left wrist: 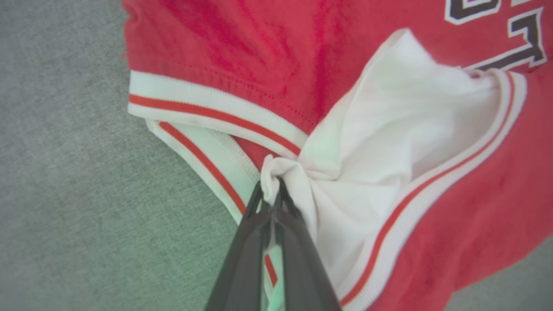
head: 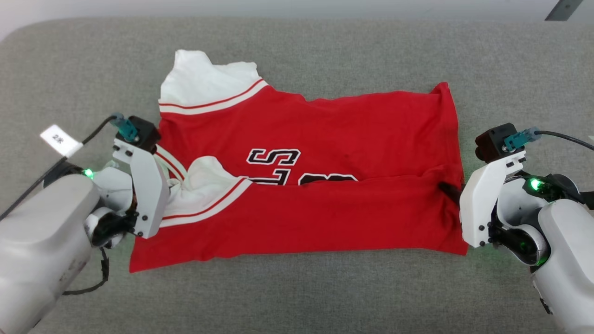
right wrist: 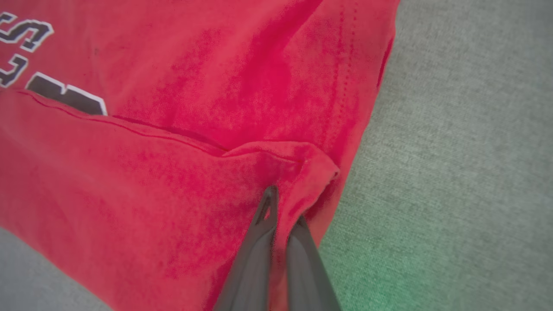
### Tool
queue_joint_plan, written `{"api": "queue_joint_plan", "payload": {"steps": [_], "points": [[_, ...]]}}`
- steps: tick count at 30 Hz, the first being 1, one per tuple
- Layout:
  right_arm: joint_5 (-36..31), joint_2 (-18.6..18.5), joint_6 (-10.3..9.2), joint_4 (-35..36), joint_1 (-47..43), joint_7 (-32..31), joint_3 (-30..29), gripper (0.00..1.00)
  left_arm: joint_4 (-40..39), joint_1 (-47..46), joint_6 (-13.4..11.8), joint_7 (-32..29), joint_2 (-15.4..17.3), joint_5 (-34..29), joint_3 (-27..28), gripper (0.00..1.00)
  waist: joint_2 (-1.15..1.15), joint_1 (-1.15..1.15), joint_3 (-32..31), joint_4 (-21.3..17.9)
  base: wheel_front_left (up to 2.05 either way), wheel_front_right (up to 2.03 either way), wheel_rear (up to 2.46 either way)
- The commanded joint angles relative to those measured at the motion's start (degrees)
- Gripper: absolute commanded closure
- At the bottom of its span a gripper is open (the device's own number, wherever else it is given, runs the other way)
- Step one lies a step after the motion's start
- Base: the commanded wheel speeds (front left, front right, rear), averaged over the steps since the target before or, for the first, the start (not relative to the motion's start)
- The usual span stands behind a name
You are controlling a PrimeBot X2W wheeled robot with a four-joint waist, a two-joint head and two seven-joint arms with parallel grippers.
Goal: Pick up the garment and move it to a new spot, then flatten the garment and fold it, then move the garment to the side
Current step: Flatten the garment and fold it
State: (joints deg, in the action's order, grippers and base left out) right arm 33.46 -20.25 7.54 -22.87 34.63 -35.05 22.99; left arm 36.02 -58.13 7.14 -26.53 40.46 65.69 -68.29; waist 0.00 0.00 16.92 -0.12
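Note:
The garment [head: 325, 148] is a red jersey shirt with white sleeves and black lettering, spread across the grey surface with its near edge folded up over the chest. My left gripper [left wrist: 271, 190] is shut on the bunched white sleeve [left wrist: 389, 129] at the shirt's left end, next to the striped trim [left wrist: 207, 112]. At the shirt's right end my right gripper [right wrist: 283, 207] is shut on the corner of the folded red flap [right wrist: 298, 164]. In the head view the left gripper [head: 169, 183] and the right gripper [head: 449, 189] sit at the fold line on either side.
The grey padded surface [head: 297, 292] stretches all around the shirt, with room in front, behind and on both sides. A white label tag [head: 60, 139] hangs on the left arm's cable. A dark object [head: 564, 9] shows at the far right corner.

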Motion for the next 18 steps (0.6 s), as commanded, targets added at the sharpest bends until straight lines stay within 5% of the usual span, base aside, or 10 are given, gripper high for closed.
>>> {"api": "queue_joint_plan", "payload": {"steps": [1,2,3,4,6,13,18], "points": [[0.47,-0.37,-0.11,-0.31,0.48,0.64,0.50,0.74,0.75,-0.04,0.27,-0.98,-0.41,0.68,-0.27,0.18,0.00,0.00,-0.91,0.39,0.00,0.00,0.00],[0.46,-0.60,-0.10,-0.25,0.68,1.05,0.53,0.57,0.83,-0.30,0.29,-1.25,-0.35,0.98,-0.15,0.00,0.00,0.00,-1.29,0.50,0.00,0.00,0.00],[0.46,-0.60,-0.10,-0.25,0.68,1.05,0.53,0.57,0.83,-0.30,0.29,-1.25,-0.35,0.98,-0.15,0.00,0.00,0.00,-1.29,0.50,0.00,0.00,0.00],[0.51,-0.81,-0.10,-0.13,0.71,1.22,0.70,0.27,0.86,-0.60,0.30,-1.41,-0.21,1.24,0.15,0.00,0.00,0.00,-1.66,0.65,0.00,0.00,0.00],[1.05,-1.18,-0.10,0.49,0.28,1.77,0.45,0.01,0.20,-1.37,0.32,-1.27,0.21,1.06,0.42,0.00,0.00,0.00,-2.43,1.09,0.00,0.00,0.00],[0.18,-2.09,-0.10,4.33,-2.62,6.09,-3.33,0.00,-5.07,-0.97,-1.71,-1.82,2.59,1.51,0.91,0.00,0.00,0.00,-5.15,2.76,0.00,0.00,0.00],[-2.68,-1.07,-0.10,8.75,-5.80,11.18,-7.72,0.00,-11.48,0.65,-5.67,-4.82,5.67,3.06,0.94,0.00,0.00,0.00,-6.70,3.35,0.00,0.00,0.00]]}}
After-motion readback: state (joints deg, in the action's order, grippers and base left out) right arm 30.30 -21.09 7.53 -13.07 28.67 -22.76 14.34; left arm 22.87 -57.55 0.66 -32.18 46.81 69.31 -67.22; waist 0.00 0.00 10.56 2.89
